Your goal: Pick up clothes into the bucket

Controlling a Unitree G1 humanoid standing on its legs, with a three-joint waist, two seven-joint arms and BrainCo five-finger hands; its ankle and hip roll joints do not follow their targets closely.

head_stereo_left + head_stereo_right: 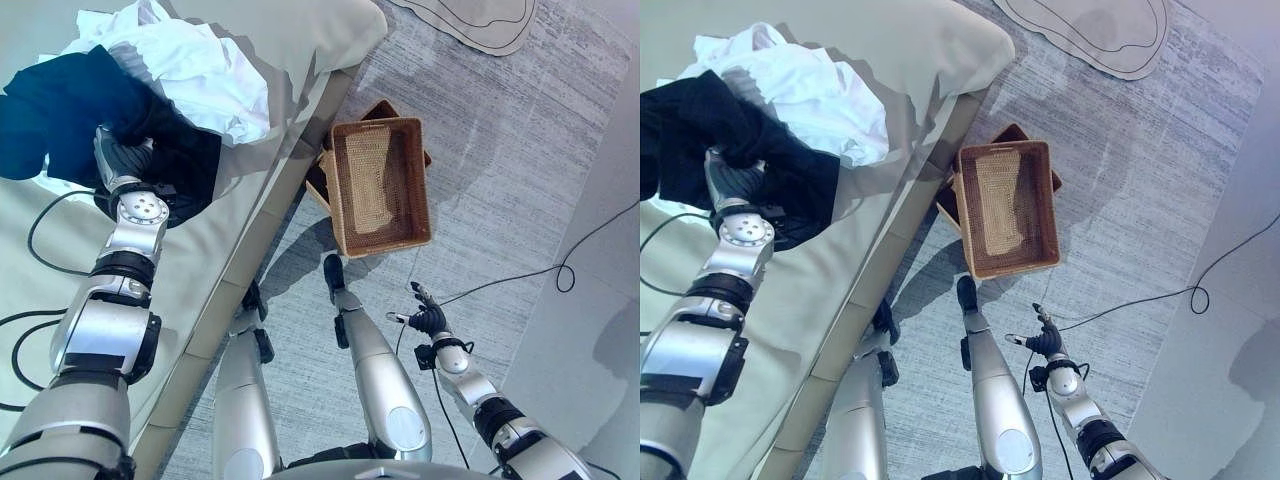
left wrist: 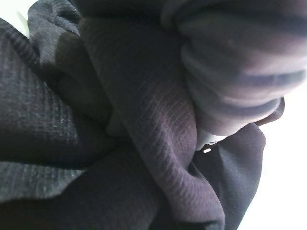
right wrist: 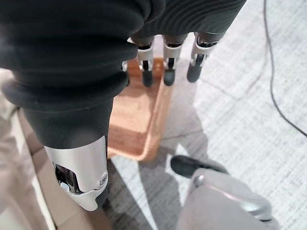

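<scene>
A dark navy garment [image 1: 60, 110] lies bunched on the bed, partly over a crumpled white garment [image 1: 200, 65]. My left hand [image 1: 118, 160] reaches into the near edge of the dark garment, and the cloth covers its front. Its wrist view shows folds of that dark cloth [image 2: 96, 143] pressed close against the hand. A brown wicker basket [image 1: 418, 180] stands on the floor beside the bed. My right hand [image 1: 428, 318] hangs low over the floor, short of the basket [image 3: 139, 124], open and holding nothing.
The bed's long edge [image 1: 270, 230] runs diagonally between the clothes and the basket. A second brown wicker basket [image 1: 382, 107] pokes out from under the basket's far end. A pale rug [image 1: 480, 25] lies farther off on the grey carpet.
</scene>
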